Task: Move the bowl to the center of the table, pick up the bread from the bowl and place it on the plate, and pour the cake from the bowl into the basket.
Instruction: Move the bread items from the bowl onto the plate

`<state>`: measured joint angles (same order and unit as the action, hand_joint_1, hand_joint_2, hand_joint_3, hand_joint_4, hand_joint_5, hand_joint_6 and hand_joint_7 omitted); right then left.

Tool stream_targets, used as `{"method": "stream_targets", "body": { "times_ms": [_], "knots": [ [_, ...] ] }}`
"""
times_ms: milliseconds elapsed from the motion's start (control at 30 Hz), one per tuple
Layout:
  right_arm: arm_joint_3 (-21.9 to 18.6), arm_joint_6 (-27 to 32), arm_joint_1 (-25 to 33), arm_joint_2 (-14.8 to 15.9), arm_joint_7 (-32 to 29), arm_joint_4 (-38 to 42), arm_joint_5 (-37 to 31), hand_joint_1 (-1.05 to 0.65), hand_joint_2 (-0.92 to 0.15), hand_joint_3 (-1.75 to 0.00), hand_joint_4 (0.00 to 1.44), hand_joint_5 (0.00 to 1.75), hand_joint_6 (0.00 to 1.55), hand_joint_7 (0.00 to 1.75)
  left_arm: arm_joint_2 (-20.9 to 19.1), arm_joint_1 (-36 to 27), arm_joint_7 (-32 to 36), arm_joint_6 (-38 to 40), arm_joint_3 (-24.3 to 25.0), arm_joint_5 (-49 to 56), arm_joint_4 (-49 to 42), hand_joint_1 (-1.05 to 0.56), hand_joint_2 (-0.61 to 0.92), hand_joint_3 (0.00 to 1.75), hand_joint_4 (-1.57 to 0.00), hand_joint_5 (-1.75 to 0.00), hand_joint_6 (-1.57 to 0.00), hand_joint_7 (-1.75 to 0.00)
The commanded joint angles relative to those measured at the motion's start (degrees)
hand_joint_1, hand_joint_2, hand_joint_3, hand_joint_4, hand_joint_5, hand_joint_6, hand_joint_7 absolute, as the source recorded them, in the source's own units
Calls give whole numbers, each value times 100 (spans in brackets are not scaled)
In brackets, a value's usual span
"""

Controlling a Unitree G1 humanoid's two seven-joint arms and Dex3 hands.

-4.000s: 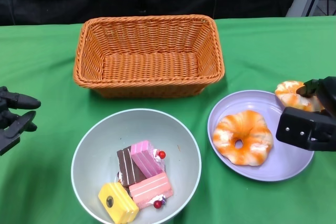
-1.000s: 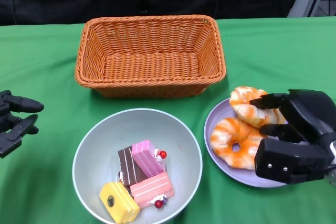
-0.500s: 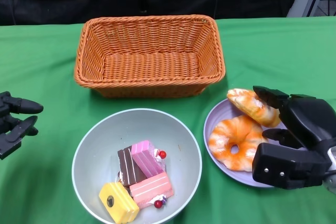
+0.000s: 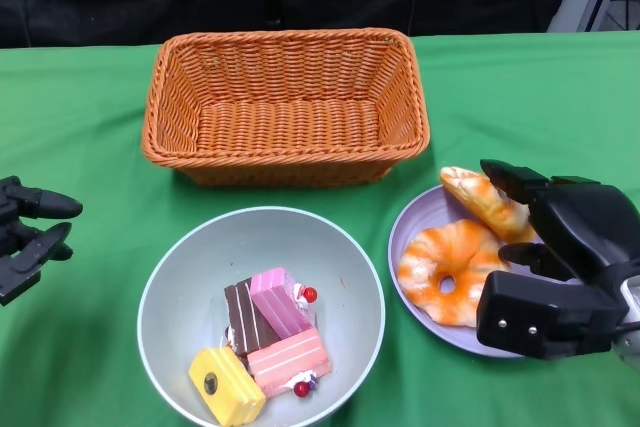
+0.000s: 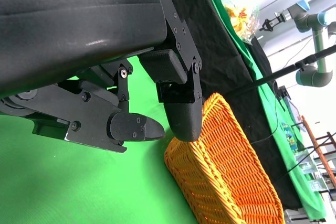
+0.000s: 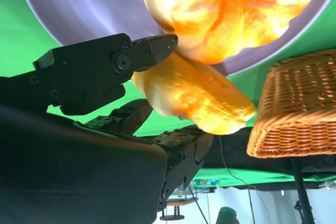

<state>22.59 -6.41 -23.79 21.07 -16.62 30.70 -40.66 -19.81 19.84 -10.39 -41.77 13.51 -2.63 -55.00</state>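
A pale green bowl stands at the table's near middle with several cake pieces in it. To its right a lilac plate carries a ring-shaped orange bread. My right hand is open around a second, longer bread at the plate's far rim. In the right wrist view this bread sits between the black fingers, touching the ring bread on the plate. The orange wicker basket stands empty behind the bowl. My left hand hovers nearly shut at the left edge.
Green cloth covers the table; a black backdrop rises behind the basket. The left wrist view shows my own fingers over bare cloth, with the basket beyond them. A grey stand shows at the far right corner.
My right hand has moved the long bread toward the plate's far rim. The ring bread and plate have shifted slightly left. The left hand has barely moved.
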Motion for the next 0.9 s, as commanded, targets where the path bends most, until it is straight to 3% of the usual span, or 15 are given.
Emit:
{"method": "stream_targets", "body": {
  "times_ms": [33,333,900],
  "knots": [
    [-64,263,135,56,0,-287,-128,-35,-88,0,45,10,25,0,-151,66,13,-71,11,-5,-28,-9,92,29,-82,-113,-90,-75],
    [-167,594,503,157,65,-1193,-345,-44,-88,0,42,5,20,0,-145,86,17,-11,-11,2,-28,-6,92,29,-82,-112,-89,-74],
    [-522,893,1093,81,789,-2465,-201,-41,-89,0,45,5,20,1,-170,93,-17,-23,4,-24,-73,-6,92,30,-82,-111,-89,-74]
  ]
}}
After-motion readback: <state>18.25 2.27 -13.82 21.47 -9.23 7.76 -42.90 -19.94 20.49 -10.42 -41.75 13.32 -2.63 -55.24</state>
